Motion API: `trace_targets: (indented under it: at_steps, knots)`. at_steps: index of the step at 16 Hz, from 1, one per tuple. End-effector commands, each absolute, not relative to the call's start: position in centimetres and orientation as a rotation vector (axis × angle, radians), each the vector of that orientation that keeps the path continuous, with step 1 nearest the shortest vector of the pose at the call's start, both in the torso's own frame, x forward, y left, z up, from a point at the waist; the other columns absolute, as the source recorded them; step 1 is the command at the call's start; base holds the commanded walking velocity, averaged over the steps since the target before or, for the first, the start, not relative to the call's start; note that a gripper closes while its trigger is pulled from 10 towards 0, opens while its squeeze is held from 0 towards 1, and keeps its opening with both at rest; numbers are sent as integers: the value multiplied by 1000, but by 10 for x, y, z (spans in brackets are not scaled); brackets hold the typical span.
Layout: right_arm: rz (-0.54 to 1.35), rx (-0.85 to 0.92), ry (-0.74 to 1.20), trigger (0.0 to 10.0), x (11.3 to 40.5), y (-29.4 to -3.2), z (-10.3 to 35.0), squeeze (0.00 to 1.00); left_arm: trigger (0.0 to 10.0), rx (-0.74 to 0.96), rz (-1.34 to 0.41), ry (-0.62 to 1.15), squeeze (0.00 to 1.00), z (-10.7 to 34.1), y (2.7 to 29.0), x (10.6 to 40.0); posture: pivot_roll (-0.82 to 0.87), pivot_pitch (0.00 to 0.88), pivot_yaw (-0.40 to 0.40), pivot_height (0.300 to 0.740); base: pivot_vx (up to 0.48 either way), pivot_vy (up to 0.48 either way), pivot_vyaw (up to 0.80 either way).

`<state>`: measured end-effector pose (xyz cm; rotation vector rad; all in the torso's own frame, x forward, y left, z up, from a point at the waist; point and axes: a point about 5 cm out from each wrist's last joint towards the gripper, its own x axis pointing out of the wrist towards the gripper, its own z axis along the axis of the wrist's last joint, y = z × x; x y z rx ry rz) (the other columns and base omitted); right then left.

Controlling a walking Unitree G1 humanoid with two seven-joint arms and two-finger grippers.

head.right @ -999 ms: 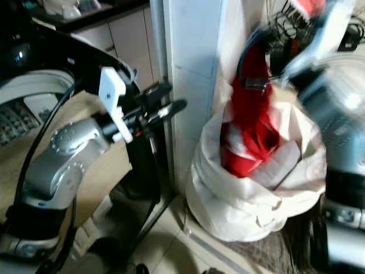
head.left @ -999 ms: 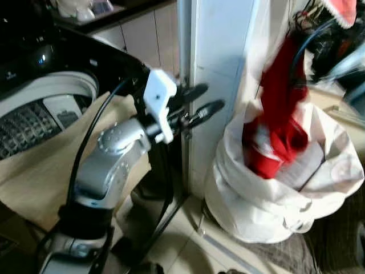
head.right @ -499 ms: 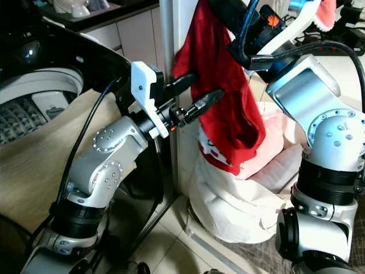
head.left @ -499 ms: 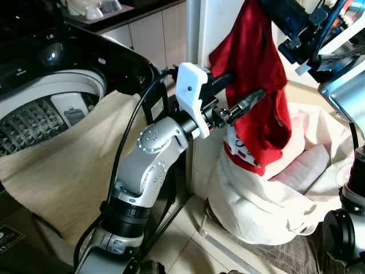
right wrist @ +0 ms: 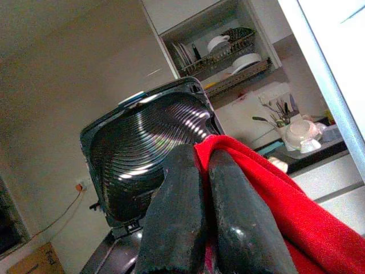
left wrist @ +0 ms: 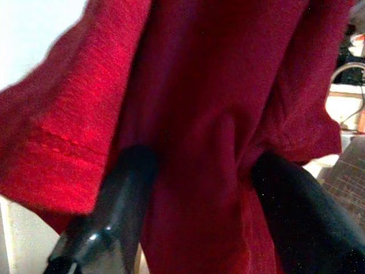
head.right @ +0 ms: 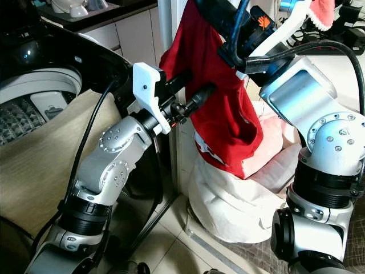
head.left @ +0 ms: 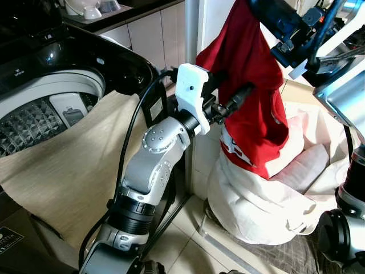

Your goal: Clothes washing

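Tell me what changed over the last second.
The right hand lifted the red cloth garment up out of the white fabric laundry bag. The left hand moved in, its open fingers now straddling the garment. The bag and the black top-loading washing machine stayed put.

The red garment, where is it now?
The red garment hangs from the right gripper above the white laundry bag, right of the washing machine.

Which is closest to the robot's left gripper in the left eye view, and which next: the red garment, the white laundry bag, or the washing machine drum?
From the left gripper:
1. Red garment: touching it, hanging just to its right.
2. White laundry bag: below and right, on the floor.
3. Washing machine drum: far to its left, lid open.
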<state>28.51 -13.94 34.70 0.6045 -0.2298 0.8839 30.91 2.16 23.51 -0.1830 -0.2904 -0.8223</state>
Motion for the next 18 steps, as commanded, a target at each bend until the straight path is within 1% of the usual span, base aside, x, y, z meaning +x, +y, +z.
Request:
trace_targets:
  at_steps: [1,3,14,18]
  knots:
    - [916,591,-256,0,278,-137,354,0,0,-182,-798,-305,0,239,23,312,-94,0,46,740,0,0,0]
    - [911,593,-252,0,278,-137,354,0,0,-215,-783,-314,0,240,25,313,-94,0,46,740,0,0,0]
    - [879,591,-249,0,280,-141,352,0,0,-225,-773,-326,0,241,28,316,-97,0,43,740,0,0,0]
    - [750,636,-240,0,290,-161,345,0,0,-255,-738,-351,0,244,36,318,-95,0,37,740,0,0,0]
